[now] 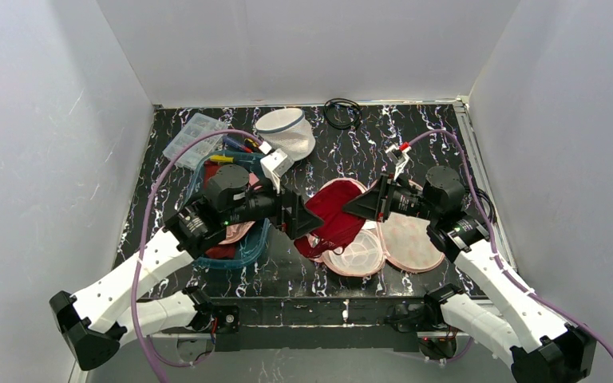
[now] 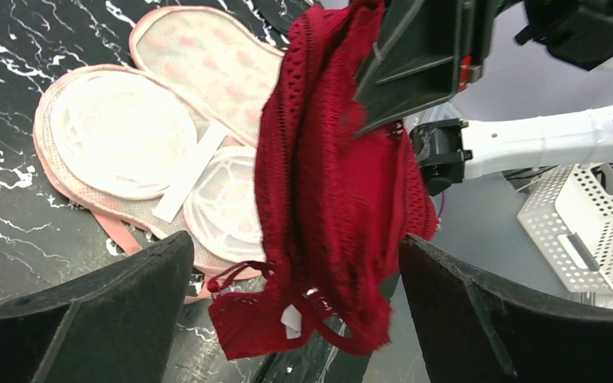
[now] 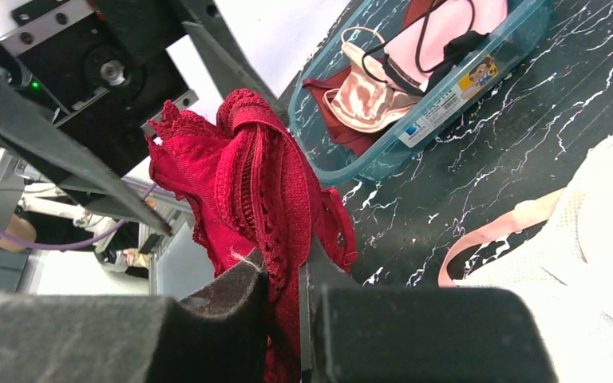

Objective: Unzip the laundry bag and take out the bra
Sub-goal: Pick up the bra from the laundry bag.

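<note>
Removal step: the right gripper (image 3: 303, 279) pinches the red bra (image 1: 337, 215) above the unzipped pink-rimmed laundry bag (image 1: 407, 243); the left gripper (image 2: 295, 279) gapes wide, holding nothing. Next, I'd guess: carry it clear, then release

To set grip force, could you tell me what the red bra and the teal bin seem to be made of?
The bra: soft matte fabric, likely lace or open knit; rows of small holes and scalloped edges show. The bin: probably rigid glossy plastic, teal-tinted and see-through; the garments inside show through its wall.
</note>
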{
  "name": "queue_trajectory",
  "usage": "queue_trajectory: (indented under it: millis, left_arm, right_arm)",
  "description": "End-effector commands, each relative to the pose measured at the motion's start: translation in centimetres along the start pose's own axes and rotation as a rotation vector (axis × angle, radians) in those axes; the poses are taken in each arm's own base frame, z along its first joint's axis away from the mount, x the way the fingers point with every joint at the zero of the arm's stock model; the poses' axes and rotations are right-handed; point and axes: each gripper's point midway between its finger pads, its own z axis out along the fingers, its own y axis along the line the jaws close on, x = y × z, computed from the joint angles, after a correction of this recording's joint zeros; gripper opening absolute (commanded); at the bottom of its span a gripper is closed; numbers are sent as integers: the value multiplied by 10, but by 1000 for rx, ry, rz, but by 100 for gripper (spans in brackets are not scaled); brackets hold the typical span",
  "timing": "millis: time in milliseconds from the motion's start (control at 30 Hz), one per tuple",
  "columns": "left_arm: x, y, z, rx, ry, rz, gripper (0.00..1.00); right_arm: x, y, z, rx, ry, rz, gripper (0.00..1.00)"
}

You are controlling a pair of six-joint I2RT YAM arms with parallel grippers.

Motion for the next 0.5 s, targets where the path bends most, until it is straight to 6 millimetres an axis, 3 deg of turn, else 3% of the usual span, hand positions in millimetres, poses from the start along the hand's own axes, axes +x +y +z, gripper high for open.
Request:
queue_trajectory:
  millis: [0,100,233,467]
  left_arm:
    - [-4,-5,-4,17,31,55,98]
    - [2,-7,2,40,76,39,97]
    - [6,-21,7,128,95,0,86]
    - [11,-27,15,174,125,-48,43]
  right_arm:
    - [-9,26,-6,-80,13,-83,19]
    - [-9,29,-6,-87,14,-93,19]
    - [-8,26,-6,-76,13,-91,19]
    - [-9,25,-6,-66,5,-89,20]
